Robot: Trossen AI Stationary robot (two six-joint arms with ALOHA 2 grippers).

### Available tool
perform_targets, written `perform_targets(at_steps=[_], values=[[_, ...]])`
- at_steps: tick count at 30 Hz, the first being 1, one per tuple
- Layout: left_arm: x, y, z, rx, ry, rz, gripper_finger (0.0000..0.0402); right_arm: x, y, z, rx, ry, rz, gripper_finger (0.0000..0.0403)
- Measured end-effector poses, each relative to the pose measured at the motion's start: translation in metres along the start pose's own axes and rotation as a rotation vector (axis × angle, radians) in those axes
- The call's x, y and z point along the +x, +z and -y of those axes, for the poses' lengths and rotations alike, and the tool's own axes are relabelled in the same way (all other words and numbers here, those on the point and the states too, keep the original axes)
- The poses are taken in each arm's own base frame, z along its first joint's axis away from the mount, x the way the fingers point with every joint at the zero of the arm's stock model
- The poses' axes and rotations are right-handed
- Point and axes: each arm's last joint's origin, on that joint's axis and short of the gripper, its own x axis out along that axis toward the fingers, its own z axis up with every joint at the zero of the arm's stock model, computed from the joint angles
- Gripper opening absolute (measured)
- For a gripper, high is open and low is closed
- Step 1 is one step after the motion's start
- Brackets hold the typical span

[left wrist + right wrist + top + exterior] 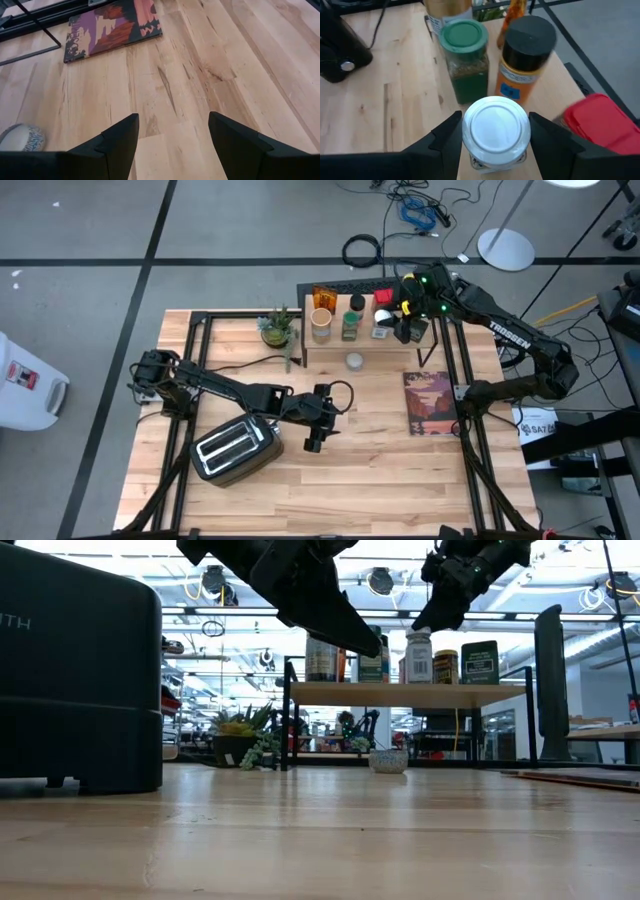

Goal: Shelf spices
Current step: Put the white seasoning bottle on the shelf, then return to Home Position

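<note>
The right gripper (494,145) reaches over the shelf (330,348) at upper centre, jaws pinching a white-lidded jar (495,131) beside other spices. The left gripper (316,435) hovers mid-table, jaws spread, empty.

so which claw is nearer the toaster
Left. The left claw hangs just past the toaster, open over bare table. The right claw is far off at the shelf, around a white-lidded jar.

spices (352,318) upright on shelf (330,346)
</note>
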Motion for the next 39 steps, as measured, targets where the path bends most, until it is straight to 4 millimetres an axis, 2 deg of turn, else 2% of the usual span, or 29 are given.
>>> perform_targets(at_steps=[6, 23, 34, 39], values=[[0.0, 0.0012, -0.0002, 0.0, 0.002, 0.012, 0.0249, -0.0085, -0.0023, -0.0021, -0.019, -0.019, -0.011, 0.0187], [-0.0001, 0.0015, 0.0003, -0.001, 0.001, 0.015, 0.0249, -0.0086, -0.0036, -0.0018, 0.002, -0.029, -0.029, 0.0196], [0.0, 0.0009, 0.0005, -0.006, -0.003, 0.009, 0.0249, -0.0084, -0.0039, -0.0018, 0.032, -0.029, -0.032, 0.0267], [0.0, 0.0009, 0.0005, -0.006, -0.003, 0.009, 0.0249, -0.0084, -0.0026, -0.0014, 0.027, -0.033, -0.02, 0.0287]])
